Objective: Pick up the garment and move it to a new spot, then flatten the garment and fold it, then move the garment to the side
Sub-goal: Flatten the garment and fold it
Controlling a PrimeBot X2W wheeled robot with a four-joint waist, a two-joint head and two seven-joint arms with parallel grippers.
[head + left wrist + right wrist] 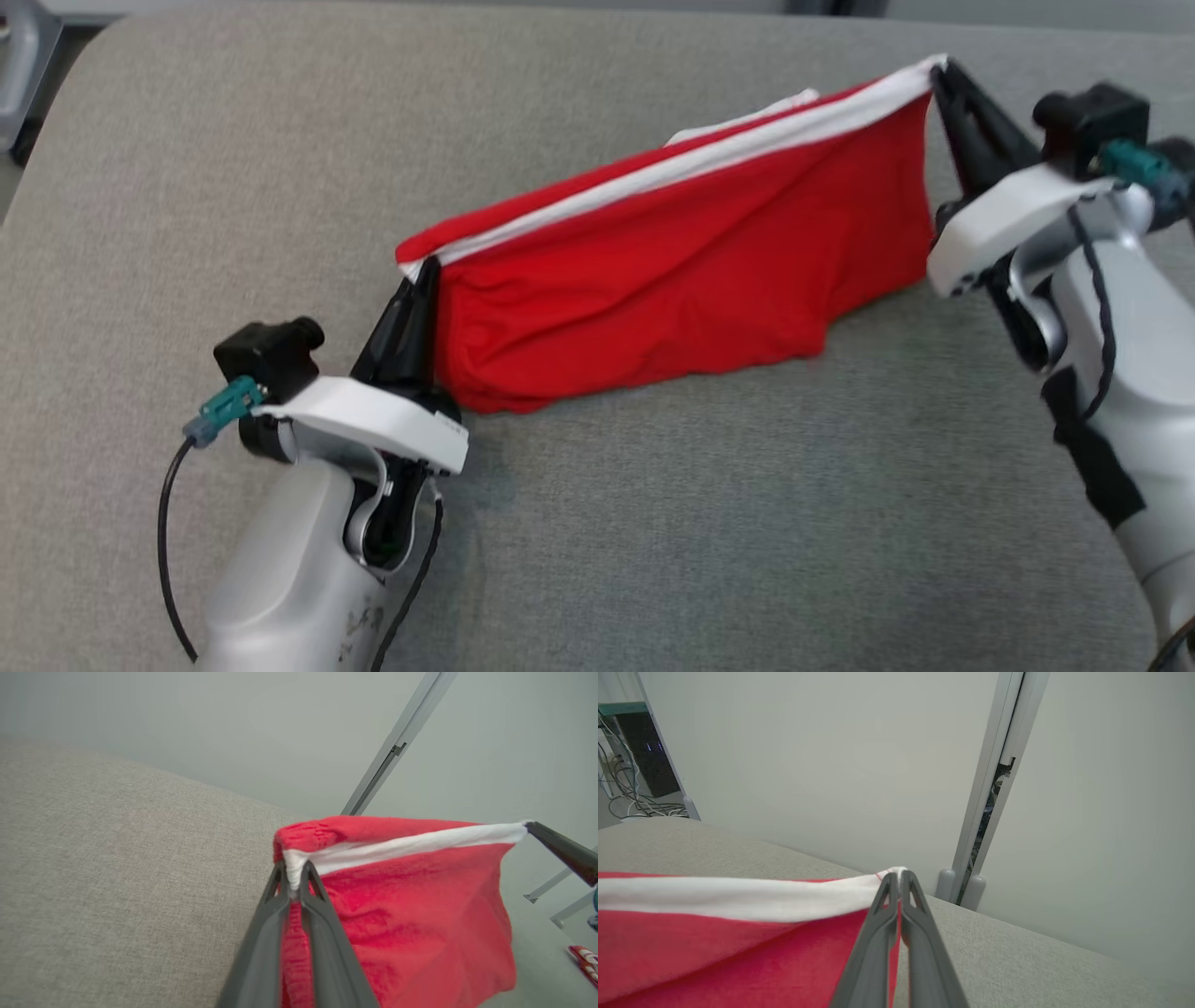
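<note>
The garment (pixel 672 252) is red cloth with a white band along its top edge, stretched between my two grippers above the grey cushion (pixel 653 523). Its lower edge rests on the cushion. My left gripper (pixel 425 271) is shut on the band's near-left corner; the left wrist view shows the garment (pixel 411 905) bunched between the fingers of that gripper (pixel 294 879). My right gripper (pixel 938 70) is shut on the far-right corner, held higher. In the right wrist view the garment (pixel 714 933) hangs leftward from the closed tips of that gripper (pixel 899 877).
The grey cushion's far edge (pixel 560 14) runs along the top of the head view. Behind it stands a pale wall with a metal post (pixel 994 788). A dark cabinet with cables (pixel 640 756) sits at the far left on the floor.
</note>
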